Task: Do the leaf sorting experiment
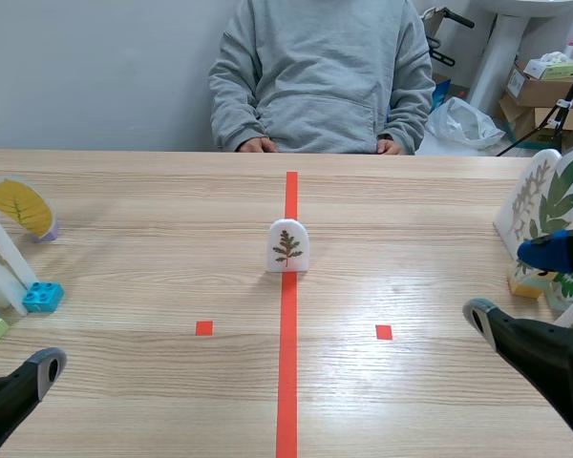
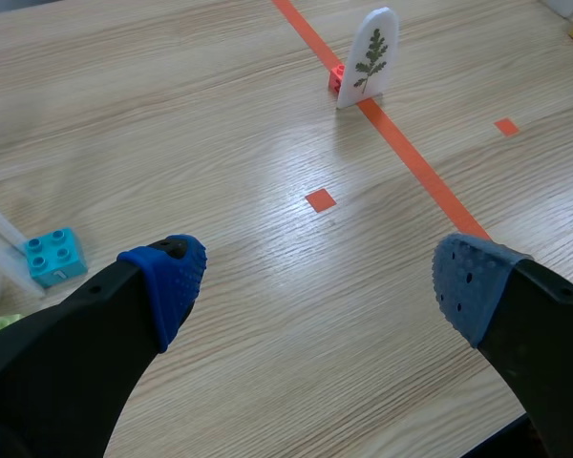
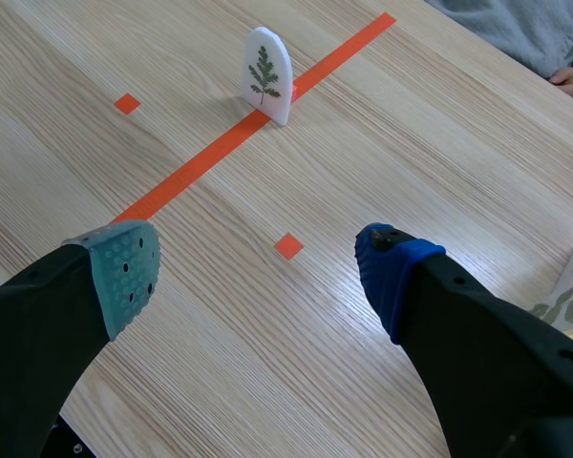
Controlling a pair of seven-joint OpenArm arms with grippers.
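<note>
On centre tape: leaf card [image 1: 288, 245] upright, likely light, stiff | I'd pinch its flat faces | left tool [image 2: 320, 286], right tool [image 3: 258, 272] spread.

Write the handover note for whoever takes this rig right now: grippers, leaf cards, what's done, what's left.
Left gripper: open, empty, low at its own side.
Right gripper: open, empty, low at its own side.
Fern-leaf card: upright on the red tape line, midway between the arms, touched by neither gripper.
Left edge: yellow-leaf card and a white card by a cyan block.
Right edge: green-leaf cards.
Done: the side cards seem to be already placed.
Left: probably grasp the fern-leaf card and carry it to its matching side.
</note>
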